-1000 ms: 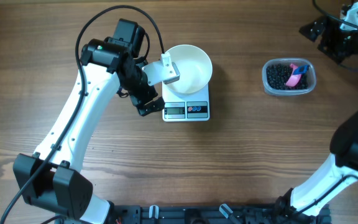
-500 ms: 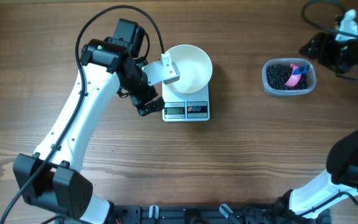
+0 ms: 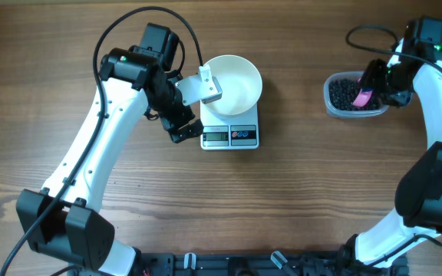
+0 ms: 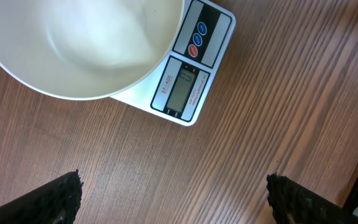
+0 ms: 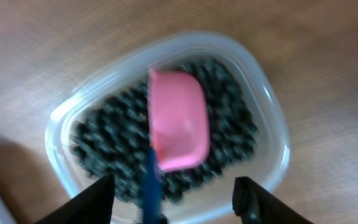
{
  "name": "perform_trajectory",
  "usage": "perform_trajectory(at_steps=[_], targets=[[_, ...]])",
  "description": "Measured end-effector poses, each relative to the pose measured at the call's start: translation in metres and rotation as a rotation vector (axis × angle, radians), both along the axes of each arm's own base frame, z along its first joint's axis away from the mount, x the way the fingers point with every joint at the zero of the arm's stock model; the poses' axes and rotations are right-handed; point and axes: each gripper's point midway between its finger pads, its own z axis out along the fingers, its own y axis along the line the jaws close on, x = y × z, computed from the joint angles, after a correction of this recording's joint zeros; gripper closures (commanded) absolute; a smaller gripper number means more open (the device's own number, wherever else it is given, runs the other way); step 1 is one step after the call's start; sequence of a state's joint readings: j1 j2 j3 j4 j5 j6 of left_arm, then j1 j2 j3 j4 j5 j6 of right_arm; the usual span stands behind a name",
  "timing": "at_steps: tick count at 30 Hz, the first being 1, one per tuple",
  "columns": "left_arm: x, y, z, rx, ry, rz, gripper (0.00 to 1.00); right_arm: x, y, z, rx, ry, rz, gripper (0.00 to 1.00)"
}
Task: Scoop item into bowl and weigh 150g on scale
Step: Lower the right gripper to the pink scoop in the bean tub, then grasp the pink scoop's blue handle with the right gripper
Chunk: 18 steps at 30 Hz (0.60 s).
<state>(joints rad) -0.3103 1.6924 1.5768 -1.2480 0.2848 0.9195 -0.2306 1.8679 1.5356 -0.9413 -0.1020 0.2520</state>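
Note:
The white bowl stands on the white scale; in the left wrist view the bowl looks bare inside and covers most of the scale. My left gripper hovers just left of the scale, open, with only wood between its fingertips. The item, black beans, fills a clear tub at the right. A pink scoop with a blue handle lies on the beans. My right gripper hangs over the tub, open, the handle standing between its fingers.
The wooden table stretches between the scale and the tub. My left arm runs from the front left up to the scale. My right arm rises along the table's right edge.
My right gripper has swung from the far right corner to above the tub, and its jaws have narrowed around the scoop's handle. The left arm, bowl and scale have not moved.

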Motion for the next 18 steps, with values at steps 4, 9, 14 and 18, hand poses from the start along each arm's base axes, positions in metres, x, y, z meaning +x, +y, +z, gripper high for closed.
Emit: perform_trajectory(at_steps=[4,9,14,18], targets=[[0.0000,0.0000,0.0000,0.000,0.000,0.000,0.00,0.0086,0.0106,0.0037,0.057,-0.043,0.030,0.65],[0.0000,0.0000,0.0000,0.000,0.000,0.000,0.00,0.0052,0.0108,0.0025,0.058,-0.029,0.029,0.72],[0.0000,0.0000,0.0000,0.000,0.000,0.000,0.00,0.0015,0.0045,0.0007,0.028,-0.008,0.000,0.72],[0.0000,0.0000,0.0000,0.000,0.000,0.000,0.00,0.0007,0.0047,0.0004,0.029,-0.004,-0.001,0.72]])
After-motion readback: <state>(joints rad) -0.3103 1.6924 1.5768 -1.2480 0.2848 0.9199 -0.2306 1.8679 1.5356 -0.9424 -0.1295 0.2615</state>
